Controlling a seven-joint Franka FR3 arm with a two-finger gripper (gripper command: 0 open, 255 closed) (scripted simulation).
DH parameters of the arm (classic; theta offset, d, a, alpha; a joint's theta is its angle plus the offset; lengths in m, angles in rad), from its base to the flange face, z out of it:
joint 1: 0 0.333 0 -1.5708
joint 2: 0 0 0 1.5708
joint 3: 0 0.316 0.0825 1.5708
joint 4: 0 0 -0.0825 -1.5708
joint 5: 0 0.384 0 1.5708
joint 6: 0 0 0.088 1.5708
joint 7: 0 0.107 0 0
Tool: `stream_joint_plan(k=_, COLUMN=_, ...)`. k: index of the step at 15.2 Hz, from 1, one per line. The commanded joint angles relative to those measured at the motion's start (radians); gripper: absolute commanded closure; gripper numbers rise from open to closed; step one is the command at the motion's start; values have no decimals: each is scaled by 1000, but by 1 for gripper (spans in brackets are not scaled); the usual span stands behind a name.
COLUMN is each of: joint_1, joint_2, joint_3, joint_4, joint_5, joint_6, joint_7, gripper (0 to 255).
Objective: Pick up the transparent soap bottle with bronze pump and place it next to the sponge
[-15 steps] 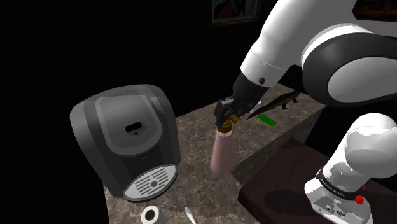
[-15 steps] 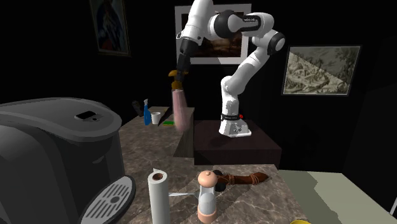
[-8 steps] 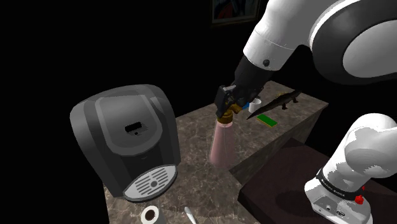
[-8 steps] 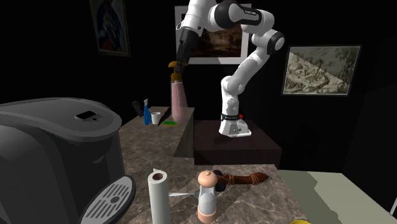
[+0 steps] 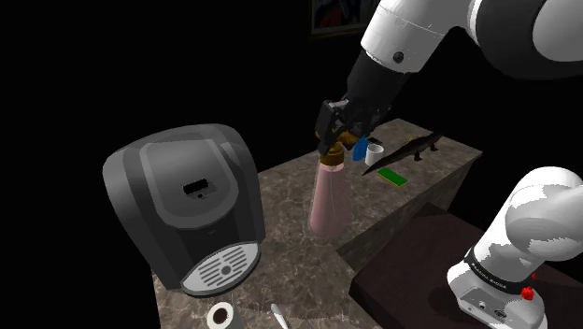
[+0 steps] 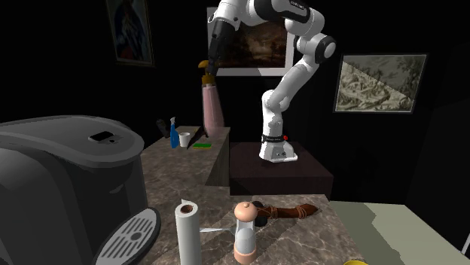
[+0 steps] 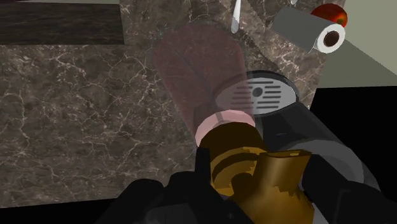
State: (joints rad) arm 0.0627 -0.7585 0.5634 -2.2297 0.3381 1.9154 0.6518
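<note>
Soap bottle (image 5: 329, 198) near upright in tool (image 5: 338, 129), pump (image 5: 334, 150) uppermost

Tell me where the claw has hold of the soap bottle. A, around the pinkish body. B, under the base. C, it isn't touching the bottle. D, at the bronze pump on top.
D: the claw is shut on the bronze pump at the top of the soap bottle, and the see-through pinkish body hangs free below the fingers.
</note>
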Motion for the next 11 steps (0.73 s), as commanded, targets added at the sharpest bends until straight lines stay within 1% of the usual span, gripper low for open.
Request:
stream_joint_plan(k=1, joint_1=-4, joint_2=5, joint_3=-8, joint_4=31, joint_5=-7, joint_6=-27, joint_7=1, gripper=255)
stream_joint_plan(k=7, joint_1=-16, joint_2=27, joint_3=-20, joint_4=117, joint_5=-24, joint_6=-91, joint_7=6, gripper=255)
stream_joint_plan(k=11, joint_1=4, joint_2=-48, joint_3=-117, joint_4=-2, joint_5=-27, joint_6=-72, joint_7=-89, gripper=255)
